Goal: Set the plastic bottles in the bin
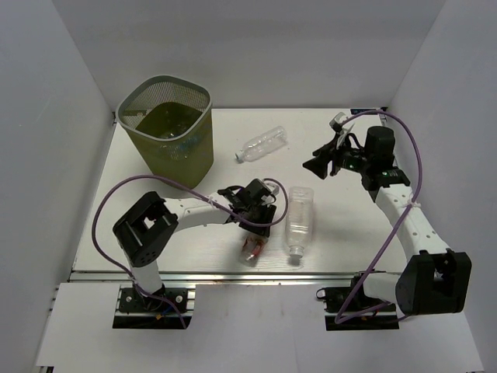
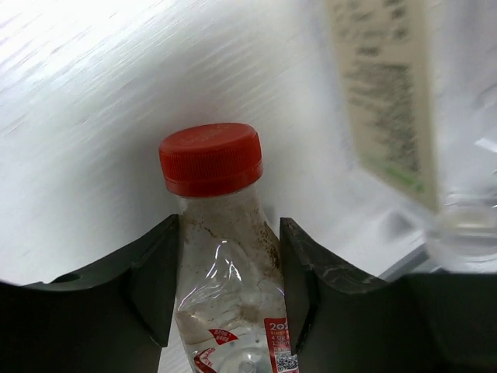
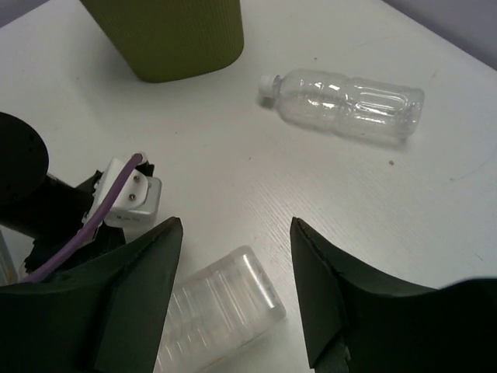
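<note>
The olive-green mesh bin (image 1: 167,128) stands at the back left; its lower wall shows in the right wrist view (image 3: 167,35). My left gripper (image 1: 258,219) (image 2: 229,233) is shut on a clear bottle with a red cap and reddish label (image 1: 251,249) (image 2: 225,272), low over the table near the front edge. A larger clear bottle (image 1: 299,224) (image 3: 221,311) lies just to its right. A white-capped clear bottle (image 1: 262,144) (image 3: 349,105) lies right of the bin. My right gripper (image 1: 318,165) (image 3: 235,233) is open and empty above the table.
The left arm's wrist with its purple cable (image 3: 93,214) sits close to the right gripper's left side. The table's front edge (image 1: 256,273) is just in front of the red-capped bottle. White walls enclose the table on three sides.
</note>
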